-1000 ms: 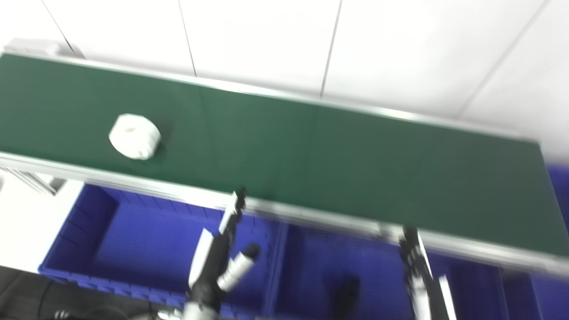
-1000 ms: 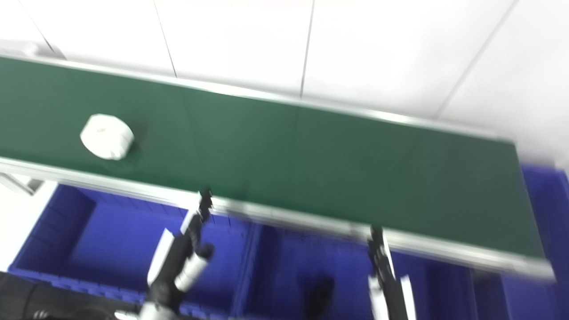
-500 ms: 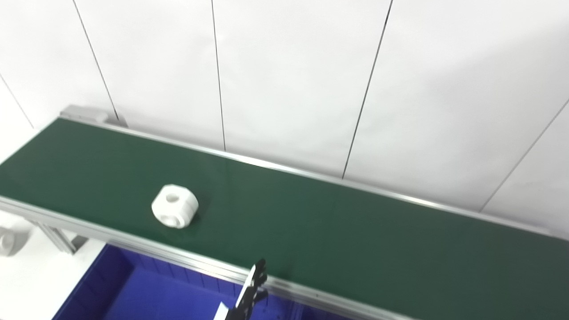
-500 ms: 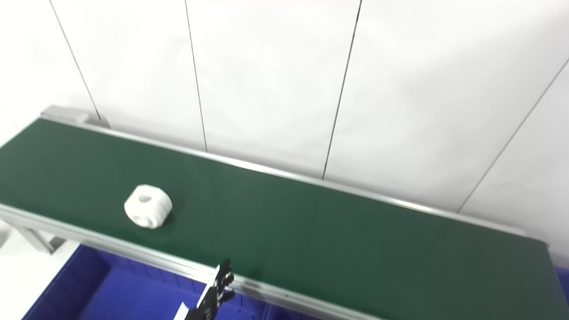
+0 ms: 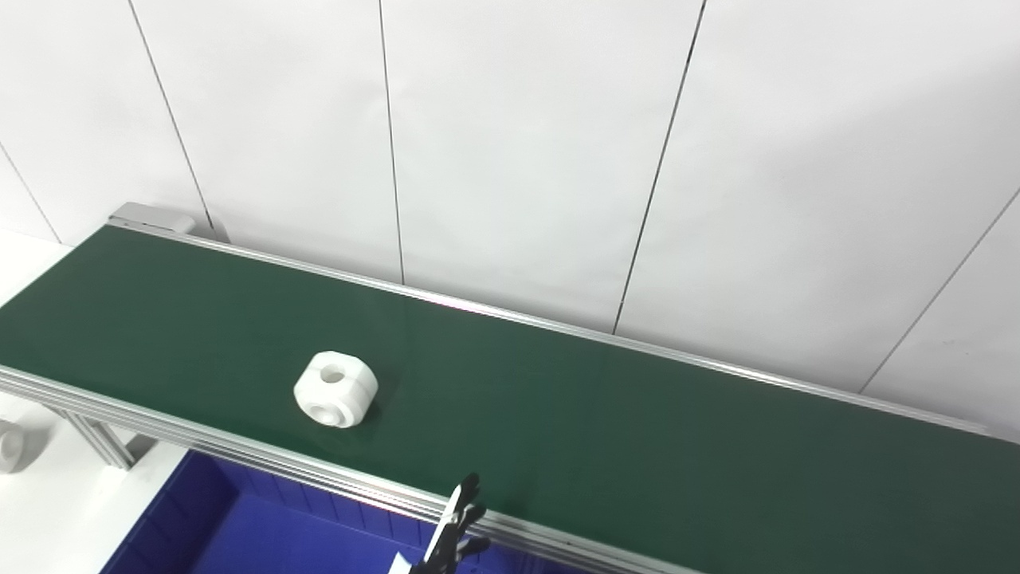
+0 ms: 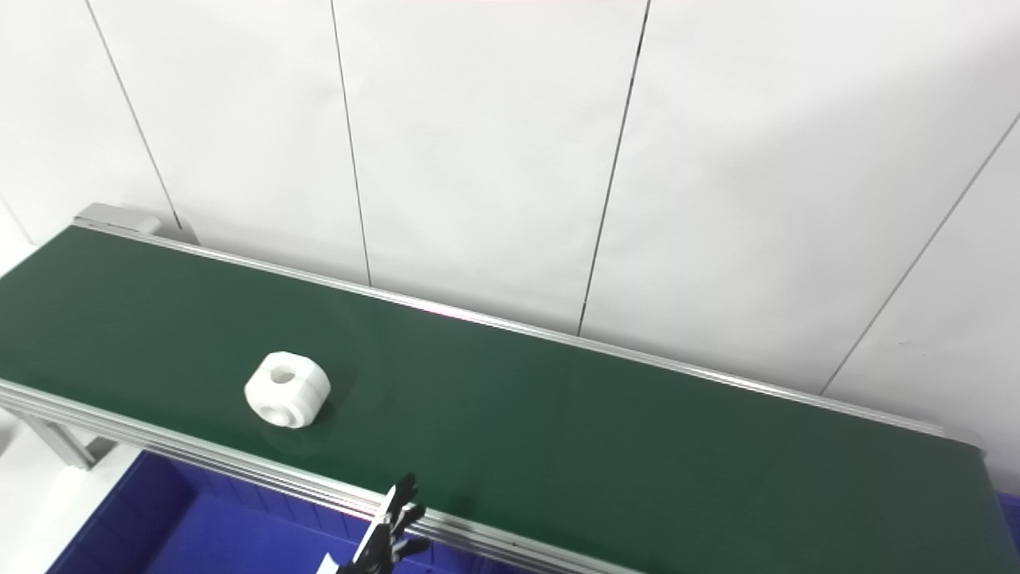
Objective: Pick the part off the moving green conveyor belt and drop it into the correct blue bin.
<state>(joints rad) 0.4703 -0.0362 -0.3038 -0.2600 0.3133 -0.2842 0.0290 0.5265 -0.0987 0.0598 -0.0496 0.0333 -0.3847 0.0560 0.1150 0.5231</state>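
A white, rounded part [image 5: 335, 389] with a hole through its top lies on the green conveyor belt [image 5: 606, 430], left of the middle and near the front rail; it also shows in the right eye view [image 6: 287, 389]. Only the fingertips of my left hand [image 5: 451, 532] rise over the belt's front rail, to the right of the part and well short of it. Those fingers are spread and hold nothing. My right hand is out of view. A blue bin [image 5: 199, 530] lies below the belt's front rail at the lower left.
A white panelled wall [image 5: 510, 143] stands close behind the belt. The belt's end cap [image 5: 151, 217] is at the far left. A small white object [image 5: 8, 446] lies on the white surface at the left edge.
The camera has tilted up, so the bins and both arms have mostly left the picture. The part has ridden a little to the right along the belt. My left hand's fingertips stay just over the rail.
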